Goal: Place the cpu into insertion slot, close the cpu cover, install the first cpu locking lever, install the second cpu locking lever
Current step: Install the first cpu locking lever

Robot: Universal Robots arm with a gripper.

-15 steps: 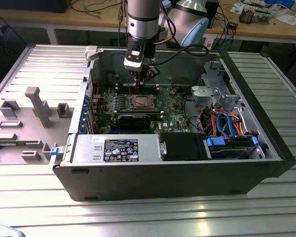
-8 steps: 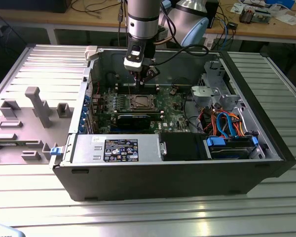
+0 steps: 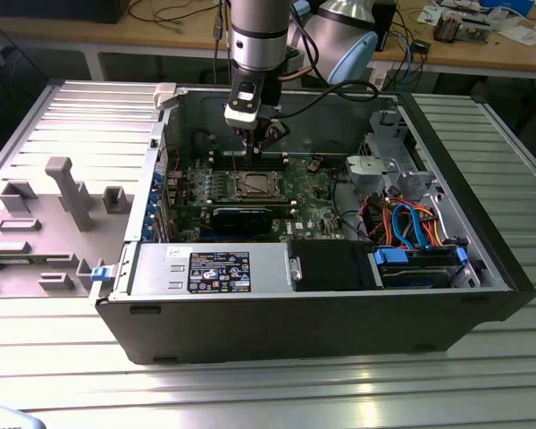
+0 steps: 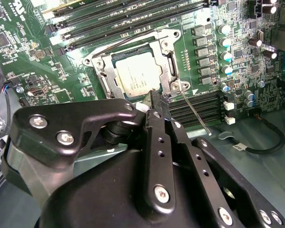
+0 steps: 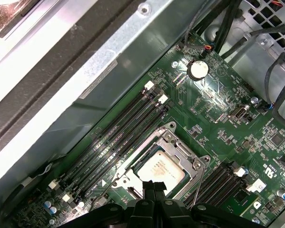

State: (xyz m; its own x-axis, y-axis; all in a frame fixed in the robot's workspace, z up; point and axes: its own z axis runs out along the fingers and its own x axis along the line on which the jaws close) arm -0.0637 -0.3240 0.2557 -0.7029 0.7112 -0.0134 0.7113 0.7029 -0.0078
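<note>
Case (image 3: 339, 295) lies open on its side, w/ arm (image 3: 259, 36) reaching in from above. Board (image 3: 313, 214) sits flat on the case floor.

Gripper (image 4: 160, 100) hangs low over the board. Its fingers are pressed together w/ only a thin seam btw them, and they pinch nothing.

In the exterior view the slot (image 3: 257, 185) is just on the camera side of the tip, near but not under it. Cover (image 4: 171, 61) looks down flat over the slot, its window framing the cpu (image 4: 137, 76). The cpu is seated inside w/ its grey top up and its edges square to the frame. It's a square chip, so it has no long axis to speak of.

Key relation: the lever (image 4: 194, 113), a thin wire rod, lies just beside the fingertips in the second wrist view. Its root is at the cover corner nearest the tip. Its long axis runs away from the cpu, slantwise across the short mem slots (image 4: 211, 97), w/ the free end pointing off toward the bare case floor. It looks unlatched, i.e. swung out from the frame rather than tucked along it. The tip seems close to the rod's root end, but contact: can't tell. State of the 2nd lever: can't tell.
</note>
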